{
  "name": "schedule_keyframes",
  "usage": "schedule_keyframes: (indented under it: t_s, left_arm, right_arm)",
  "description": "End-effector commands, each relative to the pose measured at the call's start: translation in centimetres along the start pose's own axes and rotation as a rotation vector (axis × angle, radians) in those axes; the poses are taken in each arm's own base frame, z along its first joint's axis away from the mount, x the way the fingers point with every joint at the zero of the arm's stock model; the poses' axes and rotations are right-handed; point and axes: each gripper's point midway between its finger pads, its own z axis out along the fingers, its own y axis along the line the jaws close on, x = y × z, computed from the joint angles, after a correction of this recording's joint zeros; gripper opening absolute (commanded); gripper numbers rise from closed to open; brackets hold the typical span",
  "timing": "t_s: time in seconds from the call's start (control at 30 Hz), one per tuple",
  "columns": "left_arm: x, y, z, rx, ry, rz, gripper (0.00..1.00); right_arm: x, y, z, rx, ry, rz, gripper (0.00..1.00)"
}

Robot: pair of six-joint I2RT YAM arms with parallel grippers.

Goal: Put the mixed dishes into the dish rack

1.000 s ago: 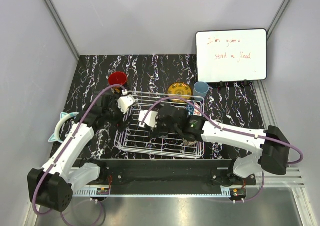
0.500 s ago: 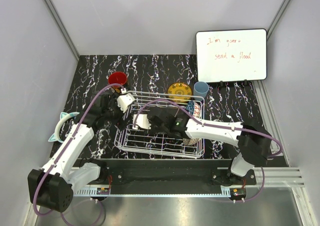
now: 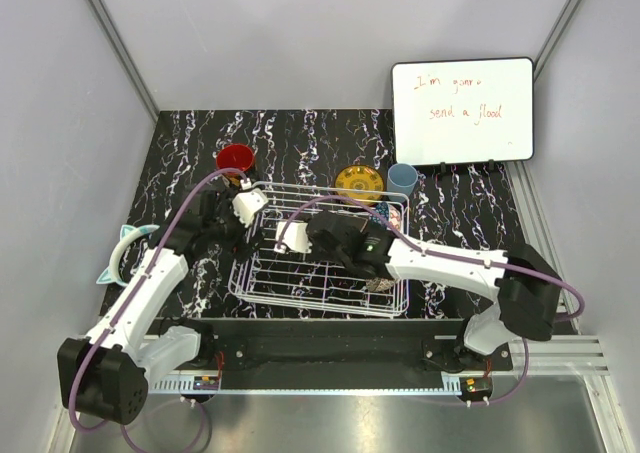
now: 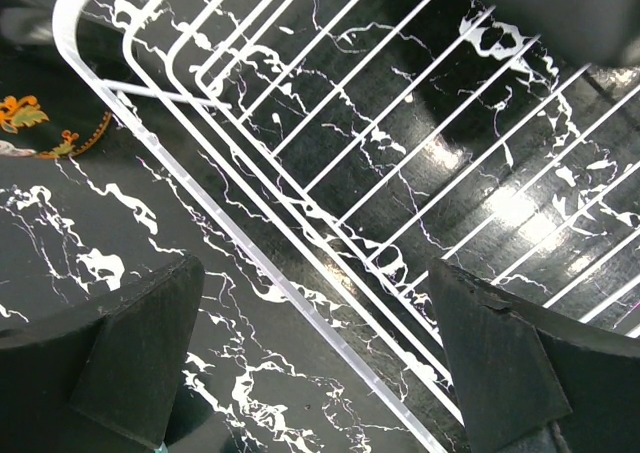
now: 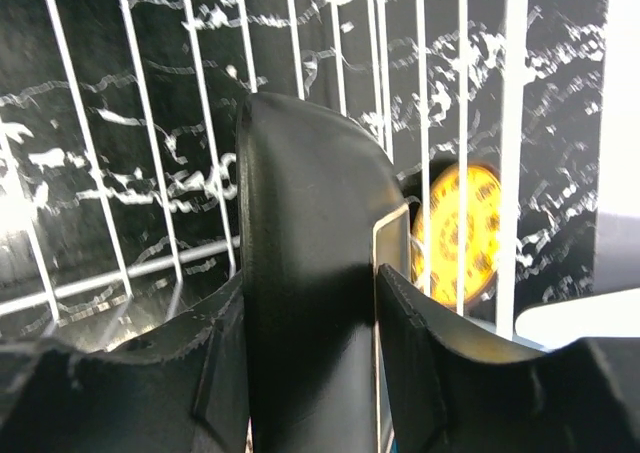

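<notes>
Top view: the dish rack (image 3: 300,273) sits in the middle of the worktop (image 3: 300,133). The red mug (image 3: 236,158), yellow plate (image 3: 358,183) and blue cup (image 3: 402,178) stand just behind it.

Left wrist view: the left tool (image 4: 315,273) is spread wide, holding nothing, over the rack's edge. A floral mug stands outside the rack's corner.

Right wrist view: the right tool (image 5: 310,313) is clenched on a dark shiny dish (image 5: 300,203), held on its edge above the rack wires.
</notes>
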Motion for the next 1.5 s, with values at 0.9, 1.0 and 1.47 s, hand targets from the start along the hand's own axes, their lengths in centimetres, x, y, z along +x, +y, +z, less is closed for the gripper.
schedule_keyframes:
  t_s: [0.9, 1.0, 1.47]
  left_arm:
    - [3.5, -0.4, 1.4, 0.004, 0.034, -0.02, 0.99]
    - [3.3, -0.1, 1.5, 0.002, 0.03, -0.018, 0.99]
    - [3.0, -0.1, 1.9, 0.014, 0.024, -0.026, 0.99]
  right_arm:
    - [2.8, -7.1, -1.3, 0.214, -0.093, 0.204, 0.11]
    - [3.4, -6.6, -1.1, 0.205, -0.079, 0.206, 0.17]
    - [5.2, -5.4, -0.4, 0.181, -0.004, 0.223, 0.41]
